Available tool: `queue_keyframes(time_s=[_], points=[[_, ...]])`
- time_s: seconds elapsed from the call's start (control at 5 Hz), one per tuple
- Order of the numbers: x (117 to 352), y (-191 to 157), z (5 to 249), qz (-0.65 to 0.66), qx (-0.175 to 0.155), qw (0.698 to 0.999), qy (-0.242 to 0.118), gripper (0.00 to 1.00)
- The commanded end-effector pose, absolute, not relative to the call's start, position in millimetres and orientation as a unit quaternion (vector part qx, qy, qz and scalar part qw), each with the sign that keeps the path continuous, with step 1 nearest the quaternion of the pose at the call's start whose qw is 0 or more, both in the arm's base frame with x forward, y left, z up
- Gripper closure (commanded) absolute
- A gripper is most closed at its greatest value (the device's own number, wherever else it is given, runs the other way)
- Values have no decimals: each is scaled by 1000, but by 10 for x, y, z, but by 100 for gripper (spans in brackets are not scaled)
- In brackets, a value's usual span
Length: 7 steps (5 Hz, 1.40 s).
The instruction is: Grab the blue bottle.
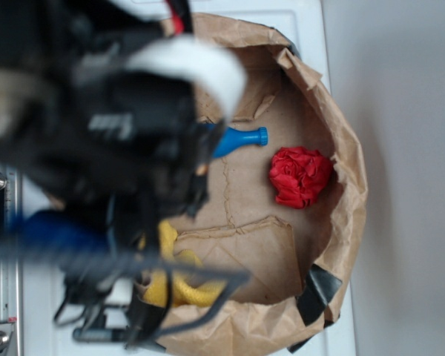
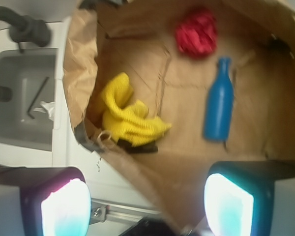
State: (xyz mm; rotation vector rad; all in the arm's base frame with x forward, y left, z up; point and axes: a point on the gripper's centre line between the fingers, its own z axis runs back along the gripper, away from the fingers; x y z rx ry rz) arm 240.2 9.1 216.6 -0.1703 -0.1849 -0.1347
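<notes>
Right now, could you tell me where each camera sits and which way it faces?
Exterior: above the arm, looking down into the paper bag; the blurred arm hides the left half.
Wrist: on the arm, looking down past the open pincer into the bag, with a grey tub at left.
Both show the blue bottle, red cloth ball and yellow cloth.
</notes>
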Motion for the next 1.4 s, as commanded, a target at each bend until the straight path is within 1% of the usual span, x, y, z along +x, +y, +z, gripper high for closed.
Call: queue_keyframes(time_s=[0.0,0.2,0.4,1.0,1.2], points=[[2675,441,1743,-237,-76,963,-104,0],[2725,449,1481,-262,-84,956,-100,0],[2645,372,1321,-271,-24,962,-19,0],[2645,372,1321,-271,-24,962,-19,0],[2726,490,1234,-150,-9,988,-43,0]])
